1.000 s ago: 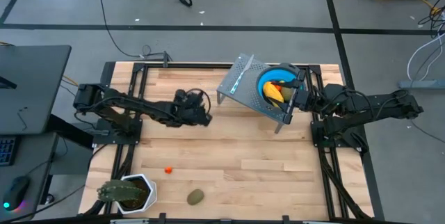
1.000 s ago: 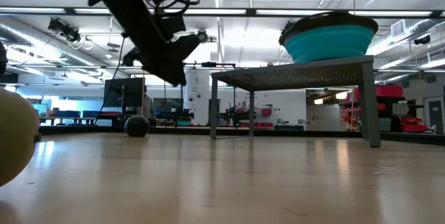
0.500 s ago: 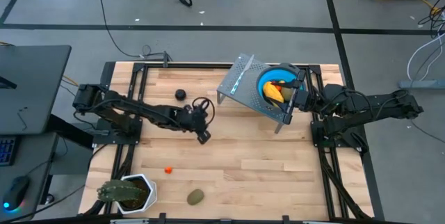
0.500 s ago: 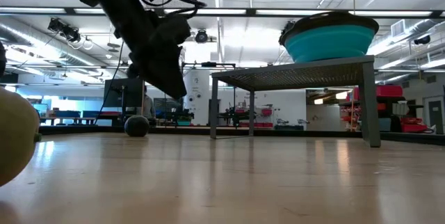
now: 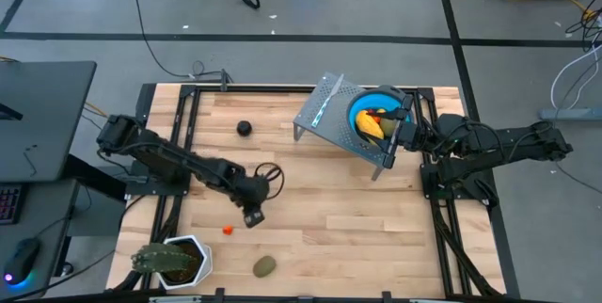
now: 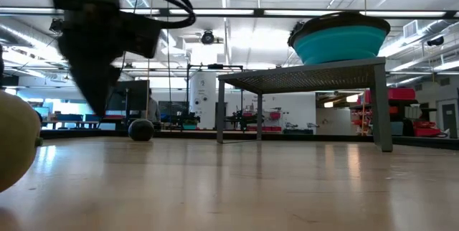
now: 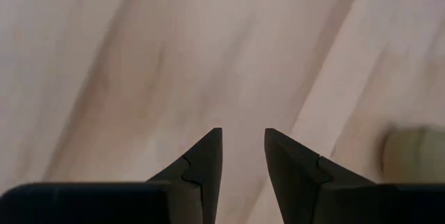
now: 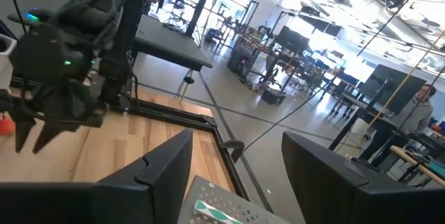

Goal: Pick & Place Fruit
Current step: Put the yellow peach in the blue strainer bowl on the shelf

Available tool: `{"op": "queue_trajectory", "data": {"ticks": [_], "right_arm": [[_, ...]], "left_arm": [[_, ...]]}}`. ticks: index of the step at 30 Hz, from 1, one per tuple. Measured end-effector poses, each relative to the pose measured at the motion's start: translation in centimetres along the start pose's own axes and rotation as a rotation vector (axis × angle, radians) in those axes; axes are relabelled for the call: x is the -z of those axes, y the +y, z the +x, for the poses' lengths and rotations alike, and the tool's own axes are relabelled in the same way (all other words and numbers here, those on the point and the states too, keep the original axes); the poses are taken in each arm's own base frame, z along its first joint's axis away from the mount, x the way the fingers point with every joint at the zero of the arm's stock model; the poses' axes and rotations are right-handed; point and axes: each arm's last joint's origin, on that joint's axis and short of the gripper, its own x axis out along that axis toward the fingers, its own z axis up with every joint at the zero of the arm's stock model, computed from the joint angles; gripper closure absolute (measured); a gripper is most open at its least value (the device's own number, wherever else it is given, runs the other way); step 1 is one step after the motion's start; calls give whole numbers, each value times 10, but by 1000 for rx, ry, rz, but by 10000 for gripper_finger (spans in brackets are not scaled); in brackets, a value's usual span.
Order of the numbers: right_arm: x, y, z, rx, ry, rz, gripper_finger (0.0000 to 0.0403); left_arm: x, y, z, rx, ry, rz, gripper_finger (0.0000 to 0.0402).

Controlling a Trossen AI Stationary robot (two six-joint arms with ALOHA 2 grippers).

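Task partly done, by the look of it — the blue bowl (image 5: 373,115) up on the small perforated metal stand (image 5: 335,118) at the far right of the worktop (image 5: 329,218) already has a yellow piece (image 5: 372,126) and some orange-red showing inside. Left out on the wood: a dark round fruit (image 5: 244,128) near the far edge, a tiny orange-red bit (image 5: 227,231) toward the near left, and an olive-brown oval (image 5: 265,265) close to the near edge; a second pale oval (image 6: 16,147) sits right at the low camera, cut off by the frame, may be the same one. So at least three pieces left to move. Left gripper (image 5: 252,215) hangs over the middle-left of the worktop, just beside the orange-red bit, pointing down at bare wood — its fingers (image 7: 201,160) are a narrow gap apart with nothing between them, and an olive blur sits off to one side in its wrist view. Right gripper (image 5: 403,126) waits above the bowl, fingers (image 8: 163,165) well apart, holding nothing. Green spiky plant in its white pot (image 5: 174,261) stands at the near-left corner, not part of the job. My guess: next pick is the orange-red bit or the oval.
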Motion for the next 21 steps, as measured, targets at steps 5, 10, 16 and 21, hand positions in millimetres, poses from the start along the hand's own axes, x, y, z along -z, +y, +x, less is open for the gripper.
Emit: {"op": "queue_trajectory", "data": {"ticks": [5,10,16,21], "right_arm": [[1,0,0,-2,5,-3,170],[1,0,0,-2,6,-7,170],[2,1,0,-7,18,-20,170],[2,1,0,-10,23,-22,170]], "left_arm": [[19,-7,1,-24,93,-50,285],[27,-16,-13,-157,128,-86,274],[31,-32,-35,-263,112,-153,233],[45,-41,-33,-260,148,-207,191]]}}
